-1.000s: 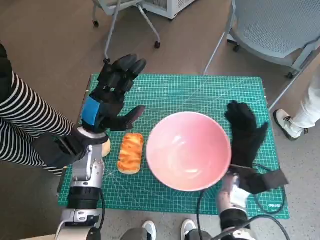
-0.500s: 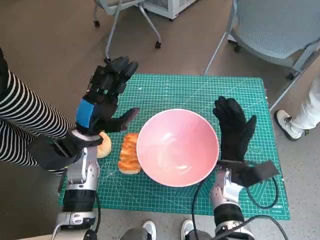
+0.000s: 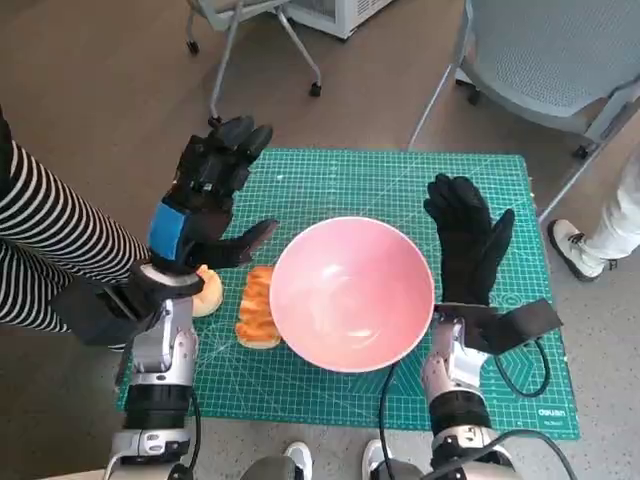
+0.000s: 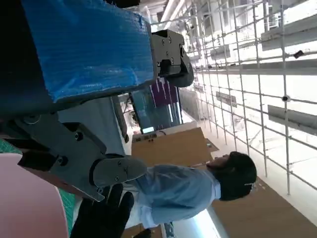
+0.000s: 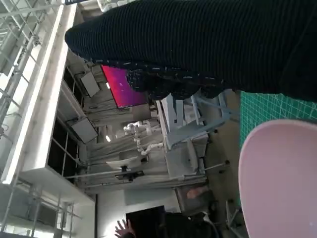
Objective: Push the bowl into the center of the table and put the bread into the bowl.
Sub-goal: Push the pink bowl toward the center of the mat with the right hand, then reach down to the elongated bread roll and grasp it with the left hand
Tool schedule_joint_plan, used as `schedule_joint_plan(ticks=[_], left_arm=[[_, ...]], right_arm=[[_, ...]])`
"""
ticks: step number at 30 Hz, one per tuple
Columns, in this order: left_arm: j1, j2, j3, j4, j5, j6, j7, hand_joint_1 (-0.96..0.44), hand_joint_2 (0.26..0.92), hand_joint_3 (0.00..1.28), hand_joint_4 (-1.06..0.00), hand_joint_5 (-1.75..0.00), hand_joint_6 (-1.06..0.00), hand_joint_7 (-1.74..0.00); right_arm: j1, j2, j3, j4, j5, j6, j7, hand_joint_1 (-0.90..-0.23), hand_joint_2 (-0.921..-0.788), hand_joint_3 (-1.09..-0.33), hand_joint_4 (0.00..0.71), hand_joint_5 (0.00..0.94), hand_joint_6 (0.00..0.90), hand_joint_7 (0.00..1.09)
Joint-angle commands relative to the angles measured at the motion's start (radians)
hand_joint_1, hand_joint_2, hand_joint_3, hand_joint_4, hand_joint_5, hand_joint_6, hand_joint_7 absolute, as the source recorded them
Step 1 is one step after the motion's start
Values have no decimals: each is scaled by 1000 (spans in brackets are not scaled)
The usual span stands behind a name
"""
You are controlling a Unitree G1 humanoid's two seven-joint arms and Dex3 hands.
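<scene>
1. Green gridded cutting mat spread over the table, filling the middle of the head view; probably laid as a marked work surface, with the bowl now near its middle.
2. Pink bowl, wide, round and smooth, empty inside, sitting upright at lower centre of the head view; seemingly at or near its target spot, judged from how it lies on the mat.
3. Left robot hand, black with blue tape, raised at centre left of the head view, open, fingers spread, gripping nothing; apparently poised above the bread for a reach, clear of the bowl.
4. Right robot hand in black knitted glove, right of centre in the head view, fingers extended, nothing held; little-finger edge turned toward the bowl's right rim, just beside it, contact impossible to confirm; posture suited to pushing rather than grasping.
5. Bread, golden-brown, oblong, ridged on top, lying on the mat at lower left, touching or nearly touching the bowl's left rim; not yet in the bowl.
6. Small pale round item just left of the bread, partly hidden under the left wrist; identity unclear.
</scene>
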Motion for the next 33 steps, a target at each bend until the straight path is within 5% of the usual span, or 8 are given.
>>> schedule_joint_plan(ticks=[1, 10, 14, 25, 33], left_arm=[[18, 8, 2, -40, 4, -3, 9, -146, 732, 526, -60, -385, 1, -665], [18, 10, 0, -46, 11, -6, 17, -160, 737, 516, -57, -377, 1, -656], [14, 18, -1, -49, 12, -5, 15, -180, 741, 511, -58, -373, 1, -654], [7, 105, 7, -84, 2, 26, -40, -244, 748, 483, -41, -350, 1, -617], [-26, 366, 4, -78, 70, 37, -224, -278, 687, 357, -48, -257, 1, -573]], right_arm=[[34, -38, 11, -44, -51, -9, -33, -636, -921, -827, 80, 5, 47, 504], [127, -147, 79, -304, -259, 8, -133, -678, -921, -803, 101, 13, 38, 519], [165, -191, 101, -429, -311, 53, -147, -676, -921, -826, 109, 11, 20, 552], [233, -229, 128, -645, -297, 172, -154, -721, -921, -819, 130, 14, 22, 595], [256, -242, 124, -691, -295, 182, -159, -733, -921, -807, 142, 16, 35, 594]])
